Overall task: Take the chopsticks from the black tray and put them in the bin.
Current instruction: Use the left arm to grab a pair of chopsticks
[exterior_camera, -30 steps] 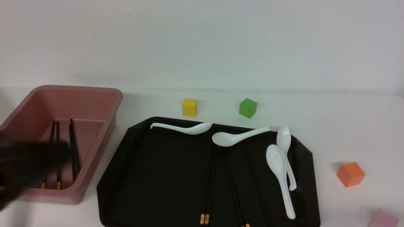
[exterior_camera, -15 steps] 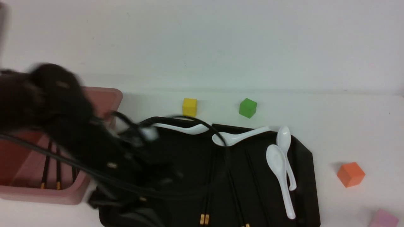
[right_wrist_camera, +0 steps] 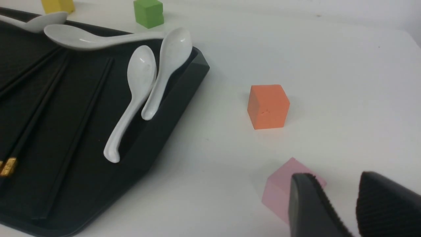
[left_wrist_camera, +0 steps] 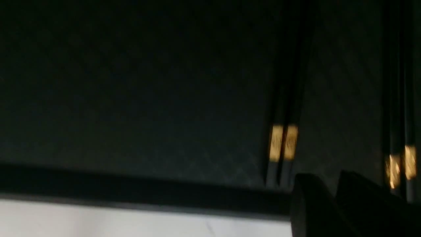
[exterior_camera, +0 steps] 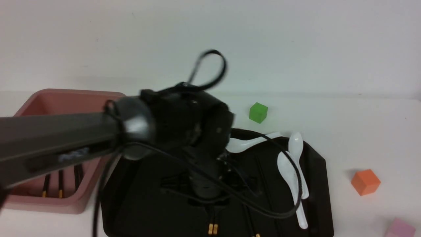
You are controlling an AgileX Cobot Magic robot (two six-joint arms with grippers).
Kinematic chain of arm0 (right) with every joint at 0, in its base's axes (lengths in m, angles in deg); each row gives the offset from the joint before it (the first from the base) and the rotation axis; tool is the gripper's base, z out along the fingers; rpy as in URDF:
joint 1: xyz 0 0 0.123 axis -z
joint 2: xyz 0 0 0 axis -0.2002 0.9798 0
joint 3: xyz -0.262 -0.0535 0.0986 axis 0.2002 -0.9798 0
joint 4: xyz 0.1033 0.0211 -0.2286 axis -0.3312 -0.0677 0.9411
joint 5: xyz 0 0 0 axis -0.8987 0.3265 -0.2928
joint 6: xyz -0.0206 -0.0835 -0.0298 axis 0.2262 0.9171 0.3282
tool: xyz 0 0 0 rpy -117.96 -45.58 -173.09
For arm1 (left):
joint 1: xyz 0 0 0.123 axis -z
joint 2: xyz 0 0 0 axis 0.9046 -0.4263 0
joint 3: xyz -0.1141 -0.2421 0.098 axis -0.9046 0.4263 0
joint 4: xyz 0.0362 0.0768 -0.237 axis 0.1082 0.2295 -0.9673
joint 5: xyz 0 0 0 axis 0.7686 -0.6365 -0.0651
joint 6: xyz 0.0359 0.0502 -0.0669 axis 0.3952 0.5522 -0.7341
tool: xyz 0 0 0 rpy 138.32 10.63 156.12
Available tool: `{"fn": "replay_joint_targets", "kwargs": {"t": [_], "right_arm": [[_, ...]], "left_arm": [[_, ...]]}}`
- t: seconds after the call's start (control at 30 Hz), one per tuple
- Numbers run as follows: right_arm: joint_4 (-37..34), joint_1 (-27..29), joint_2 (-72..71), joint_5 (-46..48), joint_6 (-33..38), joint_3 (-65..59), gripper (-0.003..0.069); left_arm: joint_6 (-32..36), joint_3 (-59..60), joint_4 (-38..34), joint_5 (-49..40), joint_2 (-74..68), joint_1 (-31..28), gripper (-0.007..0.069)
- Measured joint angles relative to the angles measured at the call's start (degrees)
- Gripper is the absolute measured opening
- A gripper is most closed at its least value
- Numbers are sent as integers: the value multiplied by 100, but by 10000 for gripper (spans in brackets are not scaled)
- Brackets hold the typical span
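The left gripper (left_wrist_camera: 330,181) hangs low over the tray (left_wrist_camera: 131,192), its fingers too dark and blurred to tell whether they are parted. Just ahead of it lies a pair of chopsticks (left_wrist_camera: 283,141) (gold bands side by side), with a second pair (left_wrist_camera: 399,161) alongside. More sticks lie in the bin (exterior_camera: 65,95), off to its left. The right gripper (right_wrist_camera: 337,179), slightly parted and empty, sits just in front of a pink block (right_wrist_camera: 279,189).

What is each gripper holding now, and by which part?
Nothing is held. The left gripper hangs over the chopsticks, which lie flat on the tray, with nothing between its jaws. The right gripper is empty too, near a pink block.
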Motion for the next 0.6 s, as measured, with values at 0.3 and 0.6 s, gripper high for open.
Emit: {"fn": "replay_joint_targets", "kwargs": {"t": [0.3,0.6], "right_arm": [[0,0,0,0,0,0,242],[0,0,0,0,0,0,242]], "left_arm": [[-166,-242,353,251,-421,16,302],[-111,-243,724,625,-730,16,306]]}}
